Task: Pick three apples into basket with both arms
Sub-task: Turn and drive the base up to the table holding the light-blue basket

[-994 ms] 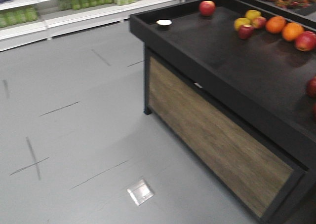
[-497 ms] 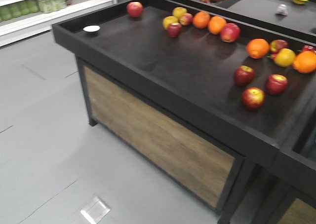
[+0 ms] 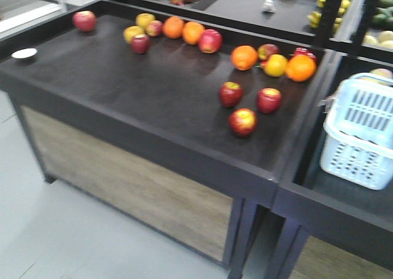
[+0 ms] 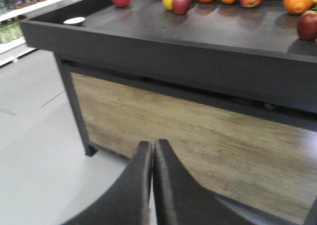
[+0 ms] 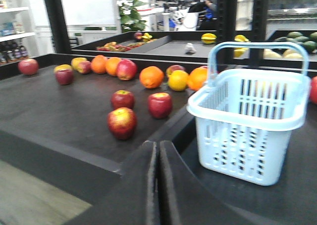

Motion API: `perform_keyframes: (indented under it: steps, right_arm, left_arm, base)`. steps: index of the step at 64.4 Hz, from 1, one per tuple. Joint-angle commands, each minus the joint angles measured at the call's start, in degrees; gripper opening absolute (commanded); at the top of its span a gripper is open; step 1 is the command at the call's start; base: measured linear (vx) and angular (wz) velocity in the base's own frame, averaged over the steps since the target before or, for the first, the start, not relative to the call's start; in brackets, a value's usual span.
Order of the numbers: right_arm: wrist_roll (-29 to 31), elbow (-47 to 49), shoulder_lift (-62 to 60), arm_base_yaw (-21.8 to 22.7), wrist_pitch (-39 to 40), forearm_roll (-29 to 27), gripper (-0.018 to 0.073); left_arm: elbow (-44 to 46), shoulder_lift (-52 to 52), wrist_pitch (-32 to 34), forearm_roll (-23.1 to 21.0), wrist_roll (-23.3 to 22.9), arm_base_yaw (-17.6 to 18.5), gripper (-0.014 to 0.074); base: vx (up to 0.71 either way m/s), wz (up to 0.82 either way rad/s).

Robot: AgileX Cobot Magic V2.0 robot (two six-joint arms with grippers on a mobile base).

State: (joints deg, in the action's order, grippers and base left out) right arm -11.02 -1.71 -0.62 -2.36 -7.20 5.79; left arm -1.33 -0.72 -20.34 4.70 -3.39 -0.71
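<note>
Three dark red apples lie close together near the front right of the black display table (image 3: 141, 147): one at the front (image 3: 243, 121) (image 5: 122, 122), one behind it to the left (image 3: 231, 94) (image 5: 123, 99), one to the right (image 3: 269, 99) (image 5: 160, 104). The pale blue basket (image 3: 359, 131) (image 5: 250, 121) stands upright in the adjoining bin on the right, handle raised. My left gripper (image 4: 152, 144) is shut and empty, low in front of the table's wooden side panel. My right gripper (image 5: 158, 144) is shut and empty, short of the table's corner between the apples and the basket.
Oranges (image 3: 244, 57), a yellow apple (image 3: 276, 64) and more red apples (image 3: 210, 40) sit along the table's back. A lone red apple (image 3: 85, 21) and a small white dish (image 3: 24, 53) are at the left end. A raised black rim (image 3: 184, 165) borders the table. More produce bins stand behind.
The front view has swung right and closer: the table has slid left across the frame, the apple cluster is now central, and the basket has come into view at the right.
</note>
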Motion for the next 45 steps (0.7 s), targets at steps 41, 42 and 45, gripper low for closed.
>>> perform_keyframes:
  steps: [41,42,45]
  right_arm:
    - [0.1,-0.57,-0.48,0.07,4.3,0.13,-0.0003]
    - [0.1,-0.57,-0.48,0.07,4.3,0.13,-0.0003]
    - [0.1,-0.57,-0.48,0.07,4.3,0.13,-0.0003]
  left_arm:
    - [-1.53,-1.24,3.89,0.03,-0.38,0.06,-0.0007]
    - [-1.53,-1.24,3.89,0.03,-0.38,0.06,-0.0007]
    - [-1.53,-1.24,3.89,0.03,-0.38,0.06,-0.0007]
  base:
    - [0.09,-0.37]
    - [0.08,-0.31]
    - [0.08,-0.31]
